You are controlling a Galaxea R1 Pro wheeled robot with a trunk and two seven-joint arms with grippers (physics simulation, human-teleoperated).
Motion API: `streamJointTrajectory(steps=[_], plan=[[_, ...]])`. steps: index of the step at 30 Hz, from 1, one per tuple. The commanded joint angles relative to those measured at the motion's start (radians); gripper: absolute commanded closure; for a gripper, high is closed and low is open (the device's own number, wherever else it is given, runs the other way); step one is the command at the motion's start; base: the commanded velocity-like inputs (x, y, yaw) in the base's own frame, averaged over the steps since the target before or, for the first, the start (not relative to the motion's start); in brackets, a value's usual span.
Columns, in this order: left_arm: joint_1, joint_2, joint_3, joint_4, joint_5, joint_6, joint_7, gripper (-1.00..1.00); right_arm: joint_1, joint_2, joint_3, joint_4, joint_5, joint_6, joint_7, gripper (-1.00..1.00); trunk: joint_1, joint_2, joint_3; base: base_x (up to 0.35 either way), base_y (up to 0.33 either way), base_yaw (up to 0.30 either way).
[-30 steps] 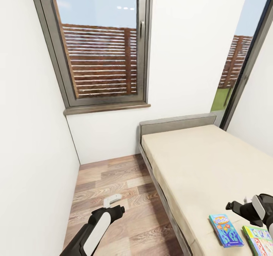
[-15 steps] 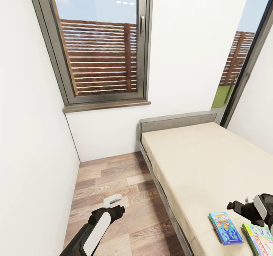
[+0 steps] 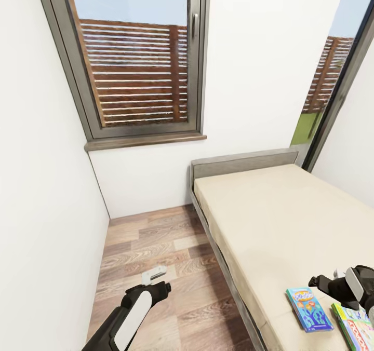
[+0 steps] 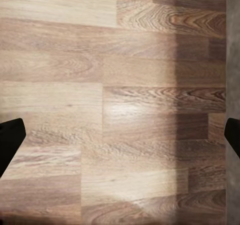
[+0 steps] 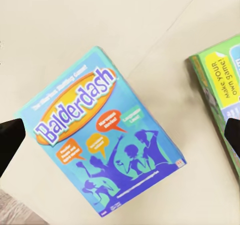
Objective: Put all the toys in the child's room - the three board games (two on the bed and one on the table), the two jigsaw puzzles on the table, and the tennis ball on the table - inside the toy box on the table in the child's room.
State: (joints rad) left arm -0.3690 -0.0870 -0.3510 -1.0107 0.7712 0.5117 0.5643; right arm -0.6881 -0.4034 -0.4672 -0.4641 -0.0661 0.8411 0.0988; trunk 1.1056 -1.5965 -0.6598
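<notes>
The head view looks down into a narrow room corner: a wood-plank floor [image 3: 156, 247] runs between a white wall at the left and a bed [image 3: 280, 221] with a beige mattress and grey frame at the right, under a large grey-framed window [image 3: 137, 60] with a slatted brown fence outside. Two of the board games lie flat on the near end of the mattress: a blue box [image 3: 308, 309] printed "Balderdash" and, just beside it toward the right edge of the view, a green box [image 3: 356, 327] that is cut off by the frame; the two lie close together but apart, a strip of mattress showing between them. The right pincer [image 3: 324, 283] hangs over the mattress just above the blue box, its black fingers pointing toward the middle of the bed; in the right wrist view the two dark fingertips [image 5: 10, 142] sit at opposite edges of the frame with the blue box [image 5: 102, 135] lying between them below, so the jaws are spread wide and hold nothing, and the green box [image 5: 220, 95] shows at the side with the words "Make your own game" on it. The left pincer [image 3: 156, 274] hangs over the floor beside the bed, its black fingers held out ahead of the black-and-white arm; in the left wrist view its dark fingertips [image 4: 10, 140] stand far apart at either edge above bare planks [image 4: 120, 110], jaws wide and holding nothing
</notes>
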Motion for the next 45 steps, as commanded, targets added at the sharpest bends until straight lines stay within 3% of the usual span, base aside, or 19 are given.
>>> streamJointTrajectory(steps=[1, 7, 8, 15, 25, 45], plan=[[-0.001, 0.000, -0.002, -0.001, 0.010, 0.001, 0.009, -1.00, -0.001, 0.000, -0.004, -0.001, -0.003, 0.004, 0.000, -1.00, 0.000, -0.001, -0.003, 0.000, 0.000, 0.000], [-0.001, 0.000, -0.002, -0.001, 0.010, 0.000, 0.009, -1.00, -0.001, 0.030, 0.000, -0.002, 0.001, -0.018, 0.001, -1.00, 0.000, -0.001, -0.011, 0.000, 0.000, 0.000], [-0.001, 0.000, -0.002, -0.001, 0.010, -0.001, 0.009, -1.00, -0.003, 0.047, 0.001, -0.002, 0.002, -0.031, 0.001, -1.00, 0.000, -0.001, -0.012, 0.000, 0.000, 0.000], [-0.001, 0.000, -0.002, 0.000, 0.010, -0.001, 0.009, -1.00, -0.029, 0.073, 0.004, -0.006, 0.003, -0.044, 0.001, -1.00, 0.000, -0.001, -0.015, 0.000, 0.000, 0.000], [-0.001, 0.000, -0.002, 0.006, 0.010, -0.002, 0.008, -1.00, -0.053, 0.082, 0.005, -0.009, 0.002, -0.048, 0.000, -1.00, 0.000, -0.001, -0.016, 0.000, 0.000, 0.000], [-0.001, 0.000, -0.002, 0.009, 0.009, -0.004, 0.008, -1.00, -0.060, 0.072, -0.001, -0.011, -0.009, -0.047, 0.005, -1.00, 0.000, -0.001, -0.016, 0.000, 0.000, 0.000]])
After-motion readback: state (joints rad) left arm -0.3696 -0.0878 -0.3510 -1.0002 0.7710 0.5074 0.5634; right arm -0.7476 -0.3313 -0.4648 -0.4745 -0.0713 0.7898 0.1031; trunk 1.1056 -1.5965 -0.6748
